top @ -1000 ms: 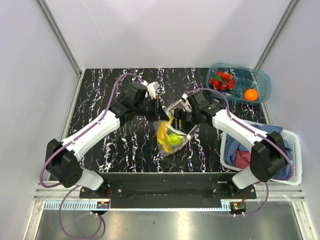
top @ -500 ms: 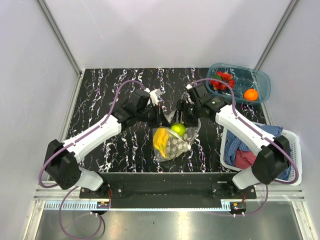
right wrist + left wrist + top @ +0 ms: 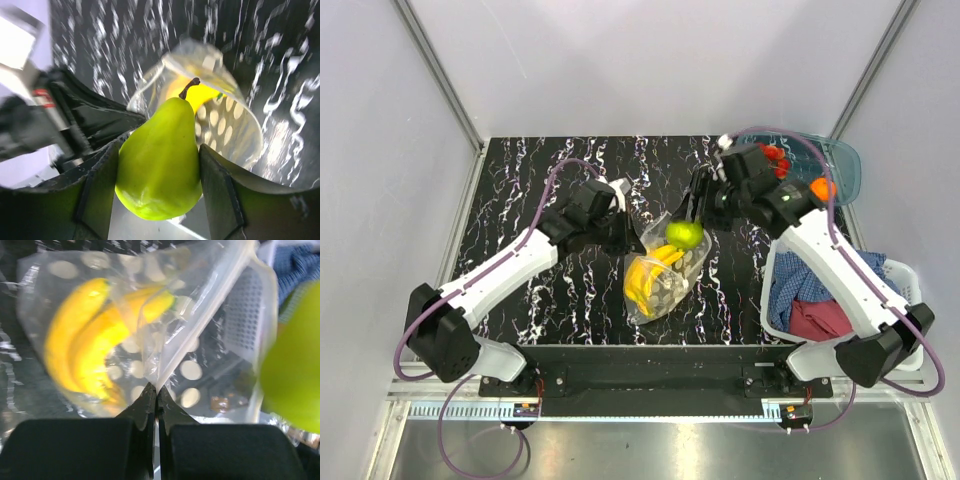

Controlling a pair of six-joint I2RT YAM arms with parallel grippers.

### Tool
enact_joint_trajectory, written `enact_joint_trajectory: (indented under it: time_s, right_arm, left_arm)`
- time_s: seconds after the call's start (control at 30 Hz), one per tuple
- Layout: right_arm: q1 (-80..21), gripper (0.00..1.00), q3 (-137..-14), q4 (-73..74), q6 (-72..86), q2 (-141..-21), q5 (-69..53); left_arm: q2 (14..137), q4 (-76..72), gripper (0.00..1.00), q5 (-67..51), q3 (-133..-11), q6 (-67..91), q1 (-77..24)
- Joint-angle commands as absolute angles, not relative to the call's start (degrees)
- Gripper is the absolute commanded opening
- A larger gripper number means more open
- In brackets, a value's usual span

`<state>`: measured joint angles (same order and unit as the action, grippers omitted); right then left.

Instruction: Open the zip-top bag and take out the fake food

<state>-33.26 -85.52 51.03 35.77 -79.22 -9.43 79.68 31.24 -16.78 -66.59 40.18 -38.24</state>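
The clear dotted zip-top bag (image 3: 660,280) lies mid-table with the yellow banana (image 3: 645,278) inside; both also show in the left wrist view as bag (image 3: 200,320) and banana (image 3: 85,340). My left gripper (image 3: 632,238) is shut on the bag's edge (image 3: 155,382). My right gripper (image 3: 688,232) is shut on a green pear (image 3: 160,160), held above the bag's open mouth (image 3: 200,65). The pear (image 3: 684,234) is out of the bag. A red berry cluster (image 3: 775,156) and an orange (image 3: 822,187) sit in the teal tray, partly hidden by the right arm.
The teal translucent tray (image 3: 845,160) stands at the back right. A white slatted basket (image 3: 905,290) with blue and red cloths (image 3: 810,300) sits at the right edge. Grey walls enclose the black marbled table (image 3: 540,170).
My right gripper has lifted the green pear out of the bag and moved up and back. The bag has settled lower and flatter, with my left gripper still pinching its edge.
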Motion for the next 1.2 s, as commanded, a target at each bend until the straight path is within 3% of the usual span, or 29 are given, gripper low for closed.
enact_joint_trajectory:
  time_s: [0.0, 0.23, 0.43, 0.73, 0.87, 0.9, 0.97, 1.0, 1.1, 1.17]
  right_arm:
    - [-27.8, 0.0, -92.28, 52.91, 32.61, -79.62, -6.06]
    - [-12.25, 0.0, -101.24, 52.64, 27.42, -89.54, -4.05]
    - [-0.81, 0.0, -110.29, 51.86, 24.88, -105.26, -0.36]
    - [8.17, 0.02, -125.23, 55.19, 20.48, -124.52, 5.98]
    - [8.53, 0.25, -132.44, 58.61, 19.08, -130.07, 6.77]
    - [8.53, 0.38, -135.84, 60.8, 18.29, -132.51, 6.77]
    - [8.53, 0.53, -141.81, 63.36, 17.85, -134.9, 7.12]
    - [8.53, 0.68, -143.77, 64.67, 17.84, -135.96, 7.12]
    - [8.53, 0.85, -148.7, 68.81, 18.63, -138.34, 6.07]
    - [8.44, 0.89, -148.54, 71.1, 19.94, -137.64, 6.06]
  left_arm:
    - [76.64, 32.69, 0.0, -14.76, -66.8, 35.95, -36.3]
    - [76.64, 35.5, 0.0, -17.93, -68.9, 29.19, -36.21]
    - [77.78, 39.11, 0.0, -21.88, -71.45, 21.64, -34.63]
    - [80.16, 40.87, 0.0, -31.11, -70.75, 13.28, -28.92]
    - [80.51, 39.73, 0.0, -34.01, -70.75, 12.66, -28.92]
    - [80.51, 39.64, 0.0, -34.54, -70.75, 12.66, -28.92]
    - [80.51, 39.46, 0.0, -34.72, -70.93, 12.74, -28.92]
    - [80.33, 39.46, 0.0, -34.63, -70.84, 13.01, -28.92]
    - [79.63, 39.02, 0.0, -34.28, -70.58, 14.76, -28.92]
    - [79.1, 38.5, 0.0, -33.58, -70.4, 15.9, -28.92]
